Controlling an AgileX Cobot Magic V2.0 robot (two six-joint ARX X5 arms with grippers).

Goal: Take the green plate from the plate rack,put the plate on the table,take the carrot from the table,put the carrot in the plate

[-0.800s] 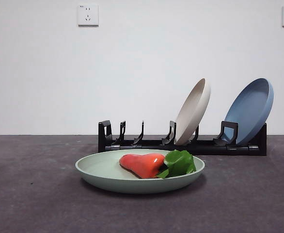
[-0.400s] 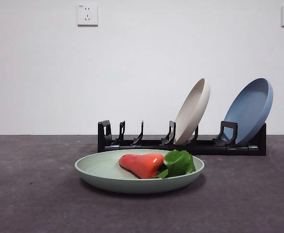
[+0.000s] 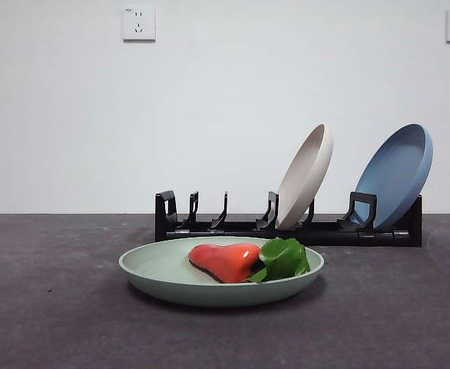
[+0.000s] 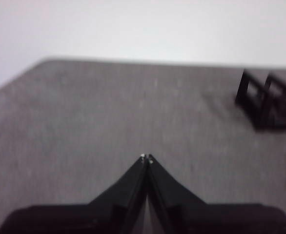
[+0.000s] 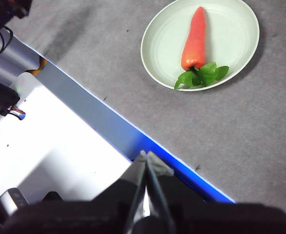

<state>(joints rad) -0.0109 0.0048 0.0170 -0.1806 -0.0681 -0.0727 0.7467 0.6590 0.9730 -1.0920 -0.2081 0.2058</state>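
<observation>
Unmoved since earlier: carrot (image 3: 226,261) in green plate (image 3: 163,270) on table (image 3: 48,307); both tools (image 4: 146,158) (image 5: 145,155) together, empty.

No readable text, label, brand, number or sign is showing anywhere; the small marks on the two wall sockets (image 3: 139,23) are too tiny to read.

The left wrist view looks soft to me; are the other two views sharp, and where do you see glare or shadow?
Left wrist view: blurred all over, the rack smeared. Front view: sharp, with a white glare on the carrot and a soft shadow under the green plate. Right wrist view: sharp on the plate and the carrot; a faint shadow lies beside the plate on the table.
</observation>
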